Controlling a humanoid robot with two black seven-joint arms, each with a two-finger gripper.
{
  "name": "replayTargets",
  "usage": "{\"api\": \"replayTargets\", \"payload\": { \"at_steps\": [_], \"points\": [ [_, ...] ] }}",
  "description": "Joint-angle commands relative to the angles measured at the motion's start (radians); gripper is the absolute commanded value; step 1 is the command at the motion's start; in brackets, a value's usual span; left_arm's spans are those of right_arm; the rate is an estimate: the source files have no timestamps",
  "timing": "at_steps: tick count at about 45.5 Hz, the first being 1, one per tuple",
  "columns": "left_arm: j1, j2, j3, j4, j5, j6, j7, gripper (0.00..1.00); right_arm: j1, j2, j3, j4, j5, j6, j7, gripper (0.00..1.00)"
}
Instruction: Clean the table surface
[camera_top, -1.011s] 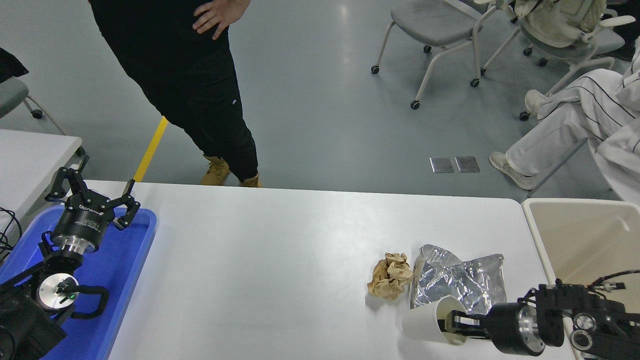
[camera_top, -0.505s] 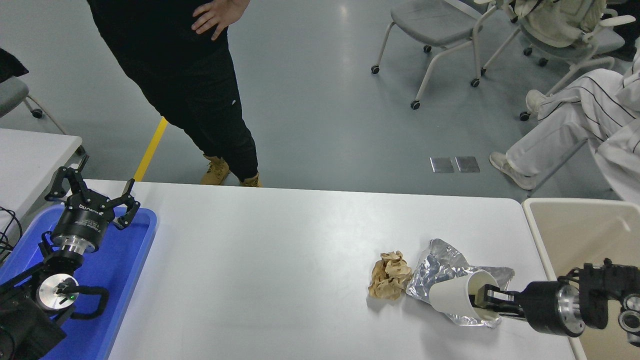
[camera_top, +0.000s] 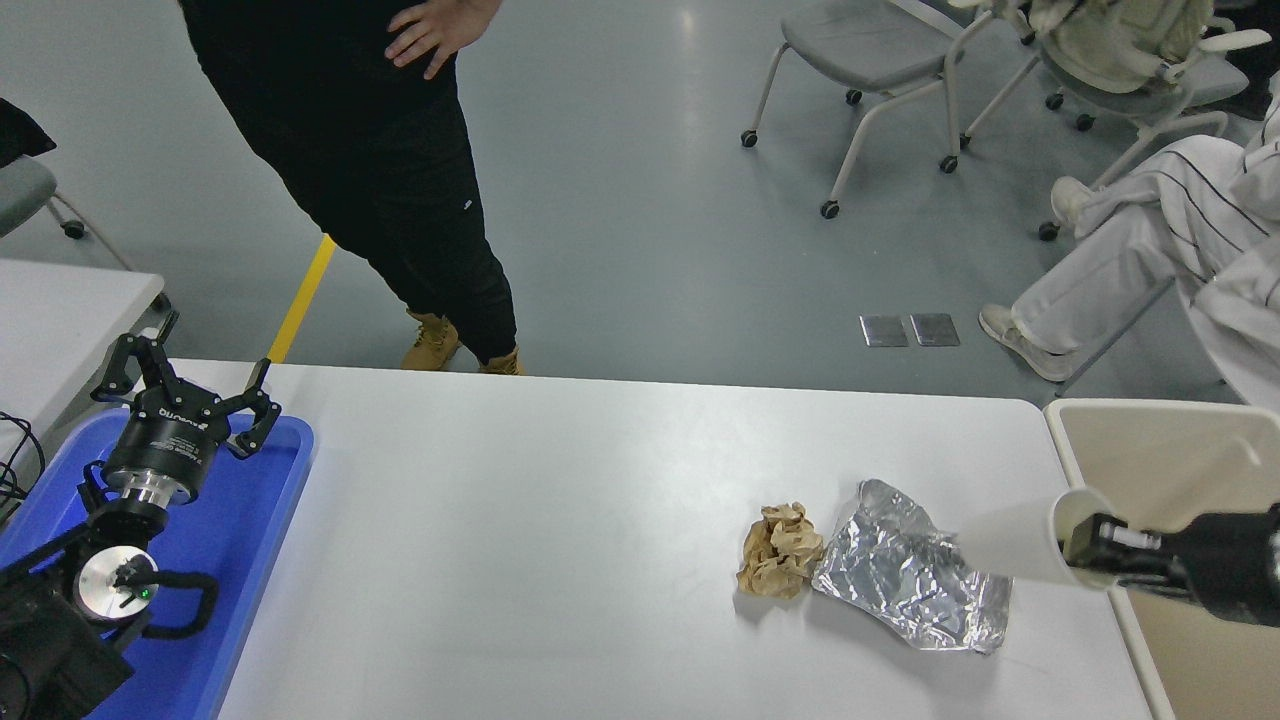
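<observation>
table surface (camera_top: 560, 500) was glossy white | crumpled paper (camera_top: 780, 550) was tan | foil (camera_top: 910, 580) was silver | cup (camera_top: 1030, 545) was white | tray (camera_top: 255, 530) was blue | bin (camera_top: 1160, 450) was cream | grippers were black

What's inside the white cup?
The right gripper reaches into the white cup's mouth, one finger inside. Its deeper inside is hidden. The left gripper is parked over the blue tray.

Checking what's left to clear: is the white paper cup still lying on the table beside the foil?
No: the right claw holds the paper cup in the air by the table's right edge, away from the foil.
</observation>
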Motion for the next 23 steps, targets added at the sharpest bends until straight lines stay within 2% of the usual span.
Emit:
{"api": "replayTargets", "payload": {
  "at_steps": [1,23],
  "points": [
    [0.0,0.0,0.0,0.0,0.0,0.001,0.0,1.0,0.009,-0.1,0.085,-0.008,0.024,0.076,0.0,0.0],
    [0.0,0.0,0.0,0.0,0.0,0.001,0.0,1.0,0.114,-0.25,0.106,-0.022,0.054,0.168,-0.001,0.0]
  ]
}}
